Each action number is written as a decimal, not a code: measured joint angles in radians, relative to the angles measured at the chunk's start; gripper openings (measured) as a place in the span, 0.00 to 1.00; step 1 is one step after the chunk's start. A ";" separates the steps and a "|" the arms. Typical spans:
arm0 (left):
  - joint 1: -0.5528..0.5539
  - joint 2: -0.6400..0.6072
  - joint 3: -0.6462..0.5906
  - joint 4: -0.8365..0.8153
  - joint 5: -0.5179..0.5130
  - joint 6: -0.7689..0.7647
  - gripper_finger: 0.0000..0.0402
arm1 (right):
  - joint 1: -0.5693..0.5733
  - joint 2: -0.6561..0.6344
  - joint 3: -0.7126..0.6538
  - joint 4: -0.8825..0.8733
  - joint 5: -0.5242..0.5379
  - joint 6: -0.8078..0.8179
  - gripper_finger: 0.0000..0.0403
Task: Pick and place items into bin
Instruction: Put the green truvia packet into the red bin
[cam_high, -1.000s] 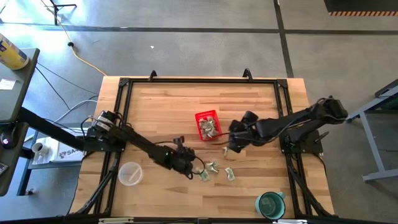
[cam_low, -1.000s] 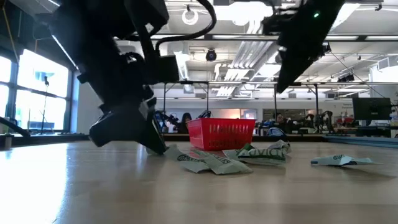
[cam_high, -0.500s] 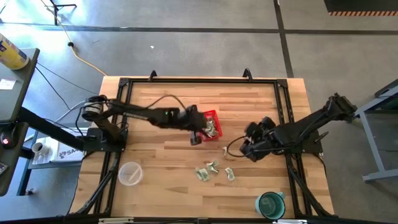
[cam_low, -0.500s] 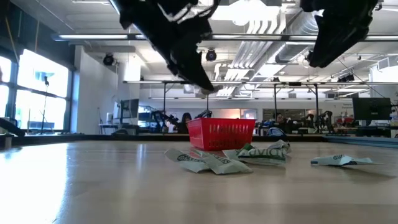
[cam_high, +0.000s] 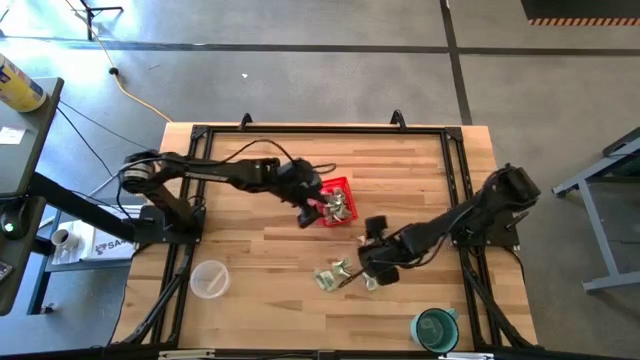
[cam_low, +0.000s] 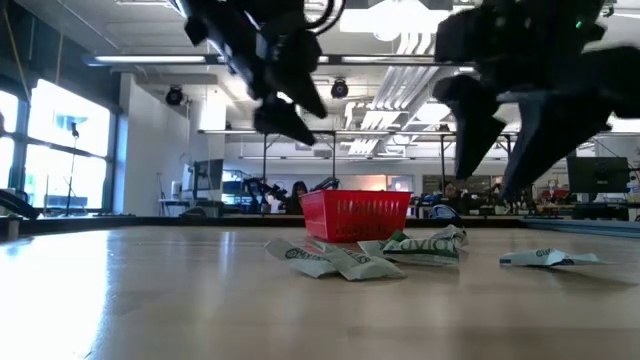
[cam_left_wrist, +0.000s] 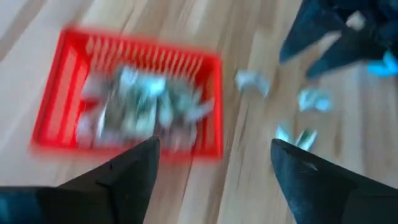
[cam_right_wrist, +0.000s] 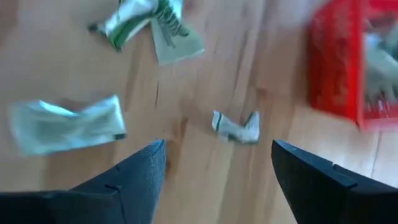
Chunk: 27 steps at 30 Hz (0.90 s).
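The red bin (cam_high: 335, 203) stands mid-table with several pale green-and-white items (cam_left_wrist: 140, 102) piled inside it. My left gripper (cam_left_wrist: 212, 146) hovers open above the bin's near-left side (cam_high: 312, 212), nothing between its fingers. Three loose items (cam_high: 330, 279) (cam_high: 370, 281) (cam_high: 345, 265) lie flat on the wood nearer the front edge. My right gripper (cam_high: 368, 262) hangs open just above them; its wrist view shows a small item (cam_right_wrist: 235, 129) ahead of the fingers (cam_right_wrist: 217, 144), a long one (cam_right_wrist: 62, 124) and a folded one (cam_right_wrist: 149, 25) farther off.
A clear plastic cup (cam_high: 209, 279) stands near the front left, a teal cup (cam_high: 434, 327) at the front right. A black frame (cam_high: 320, 129) borders the table top. Bare wood lies between the bin and the far edge.
My left gripper has risen from the table beside the loose items, swung toward the far edge to the bin, and opened above it. My right gripper has left the bin's right side, drawn back toward the right edge, then come toward the near edge over the loose items.
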 joint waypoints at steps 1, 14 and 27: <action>-0.019 -0.016 0.000 -0.053 -0.033 -0.008 0.85 | -0.013 0.013 0.000 0.016 -0.016 -0.058 0.70; -0.346 -0.116 -0.074 -0.320 -0.290 -0.369 0.65 | -0.286 0.111 0.000 0.096 -0.373 -0.397 0.59; -0.450 -0.115 -0.081 -0.364 -0.366 -0.536 0.48 | -0.272 0.158 0.005 0.013 -0.378 -0.354 0.26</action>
